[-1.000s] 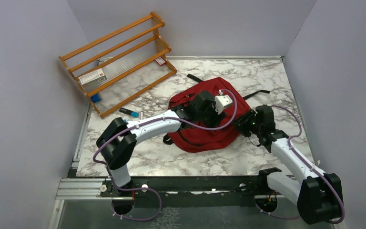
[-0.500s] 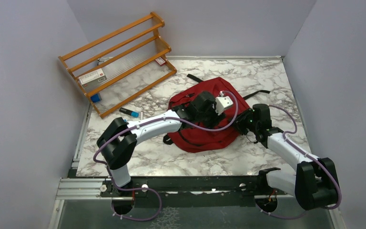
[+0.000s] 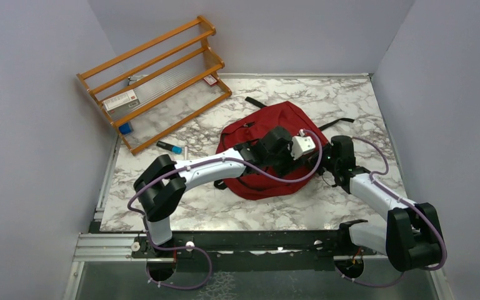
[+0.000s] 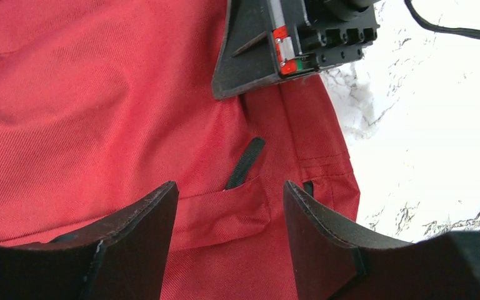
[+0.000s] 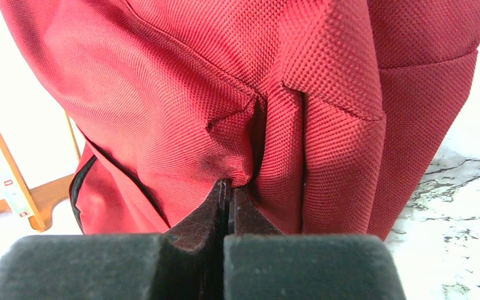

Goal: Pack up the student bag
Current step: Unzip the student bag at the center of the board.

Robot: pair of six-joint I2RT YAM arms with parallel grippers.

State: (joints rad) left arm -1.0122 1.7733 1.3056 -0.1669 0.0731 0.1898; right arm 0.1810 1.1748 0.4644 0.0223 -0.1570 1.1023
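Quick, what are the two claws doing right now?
Left gripper: open, holding nothing, over the bag.
Right gripper: shut, pinching the bag's fabric.
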